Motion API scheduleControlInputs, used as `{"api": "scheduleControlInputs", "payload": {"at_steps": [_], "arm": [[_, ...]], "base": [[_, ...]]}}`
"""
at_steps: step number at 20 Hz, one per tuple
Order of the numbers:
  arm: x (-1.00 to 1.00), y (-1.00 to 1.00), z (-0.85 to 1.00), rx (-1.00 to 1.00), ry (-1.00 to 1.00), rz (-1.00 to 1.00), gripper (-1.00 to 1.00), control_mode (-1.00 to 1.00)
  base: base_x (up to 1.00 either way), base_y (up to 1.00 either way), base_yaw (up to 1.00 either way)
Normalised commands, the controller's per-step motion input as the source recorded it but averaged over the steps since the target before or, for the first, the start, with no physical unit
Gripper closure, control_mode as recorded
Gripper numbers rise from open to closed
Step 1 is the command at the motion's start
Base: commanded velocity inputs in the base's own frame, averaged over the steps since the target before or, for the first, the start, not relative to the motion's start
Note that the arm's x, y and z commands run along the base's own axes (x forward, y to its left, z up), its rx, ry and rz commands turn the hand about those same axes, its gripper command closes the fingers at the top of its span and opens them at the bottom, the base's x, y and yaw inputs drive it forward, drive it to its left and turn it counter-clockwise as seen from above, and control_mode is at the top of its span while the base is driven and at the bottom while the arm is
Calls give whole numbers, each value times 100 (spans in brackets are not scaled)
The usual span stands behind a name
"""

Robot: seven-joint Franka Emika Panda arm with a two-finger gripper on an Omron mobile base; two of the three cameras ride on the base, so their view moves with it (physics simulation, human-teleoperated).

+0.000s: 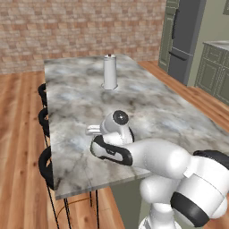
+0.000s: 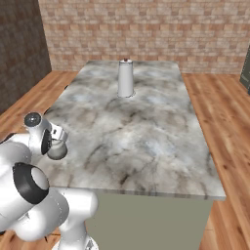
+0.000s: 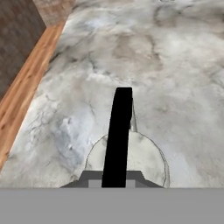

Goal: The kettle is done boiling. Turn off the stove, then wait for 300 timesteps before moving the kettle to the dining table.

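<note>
While the gripper (image 3: 114,181) was clamped on the black arched handle (image 3: 118,135) of the kettle (image 3: 142,157), the hand view looked straight down the handle, with the pale kettle body just below it and over the marble top of the dining table (image 3: 175,65). From the right base view the kettle (image 2: 56,150) sat under the wrist near the table's near left corner, but I couldn't tell whether its base touched the marble or hung just above. In the left base view the arm hid most of it. Relative to the dining table (image 2: 146,132), the silver cylinder (image 2: 126,78) stood upright toward the far end, well apart from the kettle. Black wire-frame stools (image 1: 44,163) lined the table's left side, and a brick wall (image 2: 146,29) ran beyond its far end.
</note>
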Motion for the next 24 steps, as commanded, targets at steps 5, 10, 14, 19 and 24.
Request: {"api": "scheduleControlInputs", "payload": {"at_steps": [5, 10, 14, 19, 24], "arm": [[18, 7, -12, 0, 1, 0, 100, -100], [17, 9, -10, 0, 1, 0, 100, -100], [3, 5, -11, 0, 0, 0, 100, -100], [0, 0, -18, 0, 1, 0, -100, -100], [0, 0, -4, 1, 0, 0, -100, -100]], "base": [[0, 0, 0], [0, 0, 0], [0, 0, 0], [0, 0, 0], [0, 0, 0]]}}
